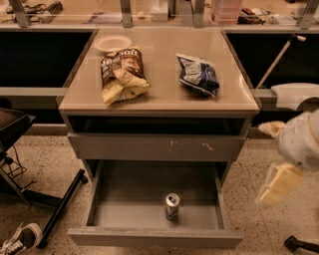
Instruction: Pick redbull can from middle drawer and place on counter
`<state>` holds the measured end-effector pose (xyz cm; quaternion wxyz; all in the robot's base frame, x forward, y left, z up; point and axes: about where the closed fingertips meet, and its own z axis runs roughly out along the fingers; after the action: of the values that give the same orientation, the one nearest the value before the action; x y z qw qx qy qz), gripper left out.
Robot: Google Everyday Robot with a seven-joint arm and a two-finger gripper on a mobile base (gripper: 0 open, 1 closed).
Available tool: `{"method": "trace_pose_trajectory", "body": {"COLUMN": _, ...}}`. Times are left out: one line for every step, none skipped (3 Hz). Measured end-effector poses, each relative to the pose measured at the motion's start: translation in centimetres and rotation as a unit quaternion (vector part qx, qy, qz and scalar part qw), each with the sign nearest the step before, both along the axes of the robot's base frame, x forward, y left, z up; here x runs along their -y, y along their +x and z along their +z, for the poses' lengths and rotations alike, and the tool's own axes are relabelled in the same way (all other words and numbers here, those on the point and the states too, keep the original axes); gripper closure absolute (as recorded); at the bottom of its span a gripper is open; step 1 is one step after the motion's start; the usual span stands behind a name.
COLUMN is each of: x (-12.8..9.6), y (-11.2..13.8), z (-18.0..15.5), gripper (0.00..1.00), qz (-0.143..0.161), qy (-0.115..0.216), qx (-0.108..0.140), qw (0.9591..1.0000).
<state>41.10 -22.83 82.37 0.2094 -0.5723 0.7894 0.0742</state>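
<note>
The redbull can (pixel 172 206) stands upright on the floor of the open middle drawer (pixel 149 238), near its front wall and a little right of centre. The drawer is pulled out below the scratched grey drawer front (pixel 154 147). The tan counter (pixel 159 60) tops the cabinet. My gripper (pixel 277 183) hangs at the far right, outside the cabinet, right of the drawer and above floor level, well apart from the can. It holds nothing that I can see.
On the counter lie a brown chip bag (pixel 121 73), a blue chip bag (pixel 198 74) and a white bowl (pixel 112 43). A cluttered ledge with metal posts (pixel 149 12) runs behind. A black chair base (pixel 45 199) and a shoe (pixel 20 239) are at lower left.
</note>
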Motion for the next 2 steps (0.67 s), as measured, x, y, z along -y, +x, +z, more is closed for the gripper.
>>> {"method": "trace_pose_trajectory", "body": {"x": 0.8, "y": -0.6, "z": -9.0, "gripper": 0.00, "qz": -0.026, "qy": 0.033, "qx": -0.017, "qw": 0.9990}}
{"method": "trace_pose_trajectory", "body": {"x": 1.5, "y": 0.4, "z": -13.5, "gripper": 0.00, "qz": -0.050, "qy": 0.013, "qx": -0.011, "qw": 0.9986}}
